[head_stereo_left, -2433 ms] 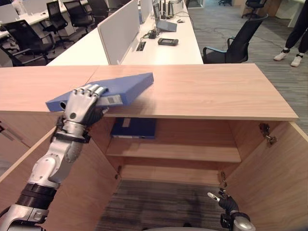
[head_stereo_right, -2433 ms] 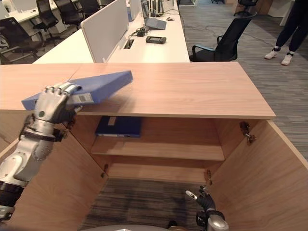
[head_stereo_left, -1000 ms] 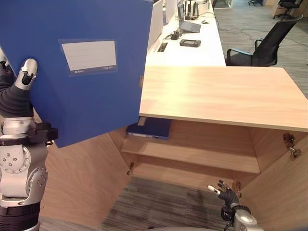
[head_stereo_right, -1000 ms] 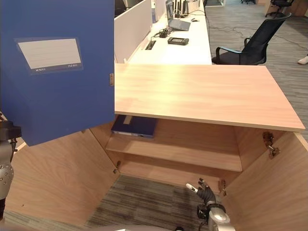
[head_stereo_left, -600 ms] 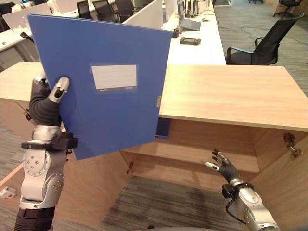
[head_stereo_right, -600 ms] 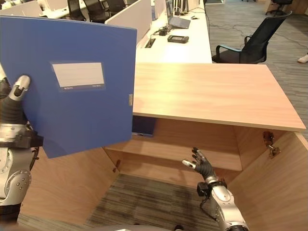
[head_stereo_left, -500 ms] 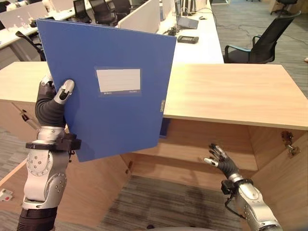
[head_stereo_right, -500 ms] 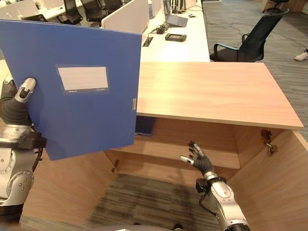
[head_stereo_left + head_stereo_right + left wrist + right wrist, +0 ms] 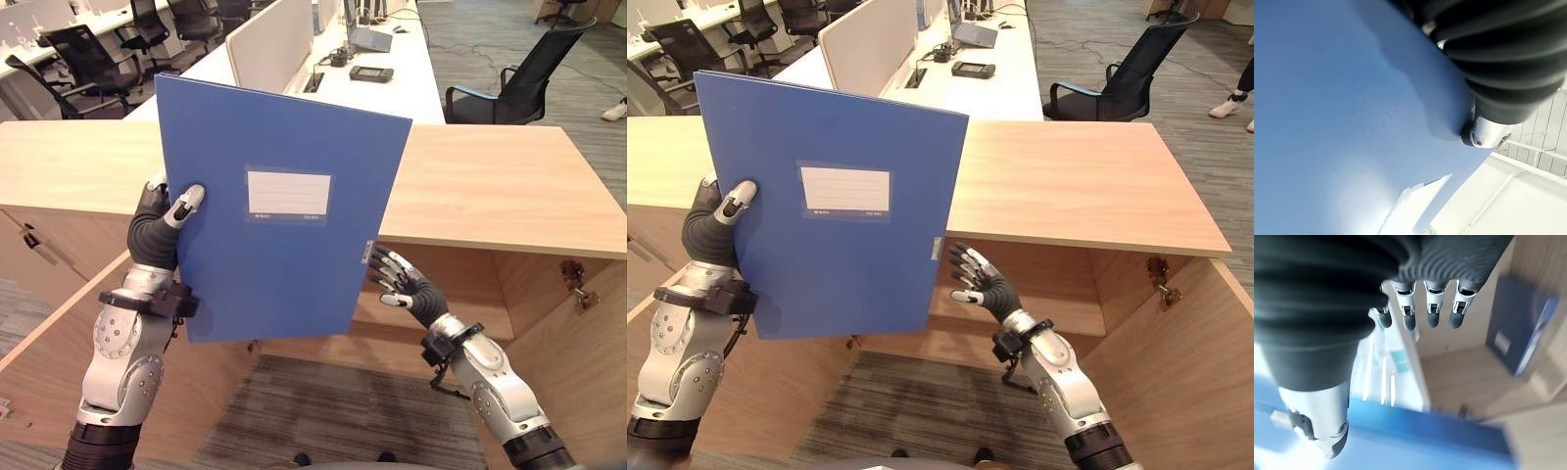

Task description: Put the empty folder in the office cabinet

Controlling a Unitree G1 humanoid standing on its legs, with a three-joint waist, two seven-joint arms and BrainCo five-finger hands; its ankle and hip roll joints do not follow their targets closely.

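blue folder [image 9: 279,220] held upright in the air before the open cabinet [image 9: 490,186], label facing the camera. pinched at its left edge by the left hand [image 9: 162,220], thumb curled over the front. right hand [image 9: 402,284] spread open just beside the folder's lower right corner, holding nothing. second folder [image 9: 1518,340] lying inside on the shelf.

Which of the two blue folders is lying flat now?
The dark blue folder inside the office cabinet lies flat on its shelf. The other, the big blue folder, is held upright in front of the cabinet by the left robot hand.
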